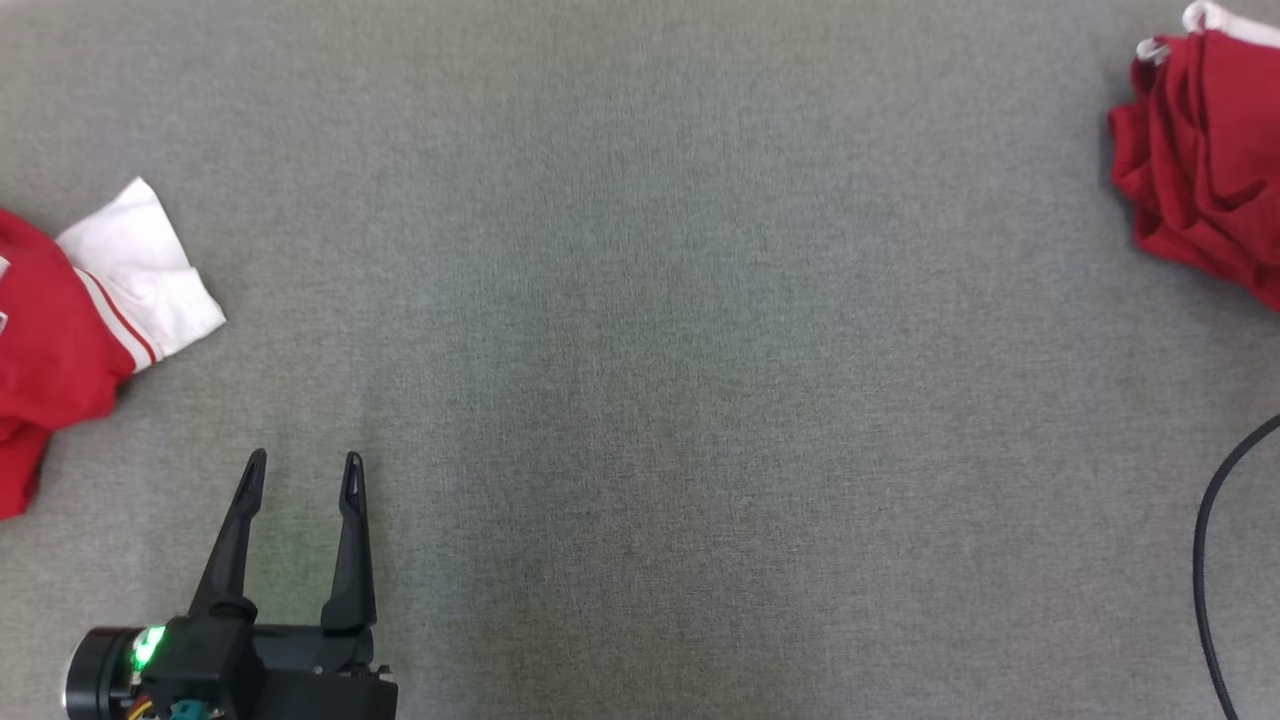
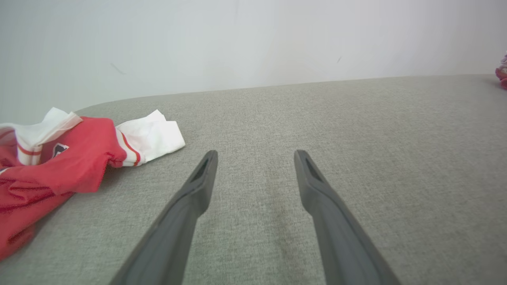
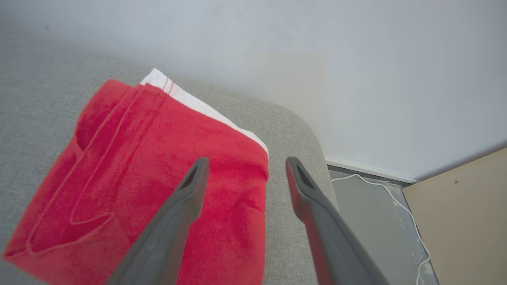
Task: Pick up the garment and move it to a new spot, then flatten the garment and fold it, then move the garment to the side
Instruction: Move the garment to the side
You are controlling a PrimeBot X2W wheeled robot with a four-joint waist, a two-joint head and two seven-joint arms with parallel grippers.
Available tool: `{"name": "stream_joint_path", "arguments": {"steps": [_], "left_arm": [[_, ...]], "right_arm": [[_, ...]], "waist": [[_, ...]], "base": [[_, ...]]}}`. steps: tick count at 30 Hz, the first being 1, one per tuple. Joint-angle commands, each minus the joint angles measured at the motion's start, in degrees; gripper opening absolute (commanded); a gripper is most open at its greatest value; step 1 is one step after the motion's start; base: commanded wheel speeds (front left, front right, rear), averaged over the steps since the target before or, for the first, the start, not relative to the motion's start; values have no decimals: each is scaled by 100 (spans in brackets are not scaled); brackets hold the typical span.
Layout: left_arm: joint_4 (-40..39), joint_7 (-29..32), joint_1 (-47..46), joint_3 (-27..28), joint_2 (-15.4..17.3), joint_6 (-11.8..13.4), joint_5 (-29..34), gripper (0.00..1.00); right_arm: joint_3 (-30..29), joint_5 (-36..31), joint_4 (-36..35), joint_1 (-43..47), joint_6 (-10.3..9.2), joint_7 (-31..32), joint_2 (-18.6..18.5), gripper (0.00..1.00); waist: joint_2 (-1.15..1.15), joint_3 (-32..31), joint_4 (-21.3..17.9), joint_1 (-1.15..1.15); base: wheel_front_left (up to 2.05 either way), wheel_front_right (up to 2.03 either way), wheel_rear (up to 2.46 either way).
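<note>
The garment (image 1: 1205, 165), red with a white edge, lies folded at the table's far right edge. In the right wrist view the same folded garment (image 3: 130, 178) lies flat near the table's rounded corner. My right gripper (image 3: 243, 162) hovers over its right edge, open, with nothing between the fingers. My left gripper (image 1: 305, 465) rests low at the lower left of the grey table, open and empty. Its fingers (image 2: 198, 186) point over bare cloth surface.
A second red and white garment (image 1: 70, 340) lies crumpled at the table's left edge, left of my left gripper, and it is also in the left wrist view (image 2: 59, 162). A black cable (image 1: 1205, 560) curves at the right edge. Past the table corner, a white cord (image 3: 396, 202) lies on the floor.
</note>
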Motion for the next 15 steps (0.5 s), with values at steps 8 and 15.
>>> {"name": "stream_joint_path", "arguments": {"steps": [8, 15], "left_arm": [[208, -18, 249, 51, -87, 36, -164, 100], [308, -18, 389, 66, -123, 14, -223, 100]], "right_arm": [[-837, 667, -929, 304, -1, -361, 397, 100], [-2063, 241, -1661, 1052, -1, -354, 658, 100]], "waist": [[0, -663, -17, 0], [0, -1006, -16, 0]], "base": [[0, 0, 0], [0, 0, 0]]}}
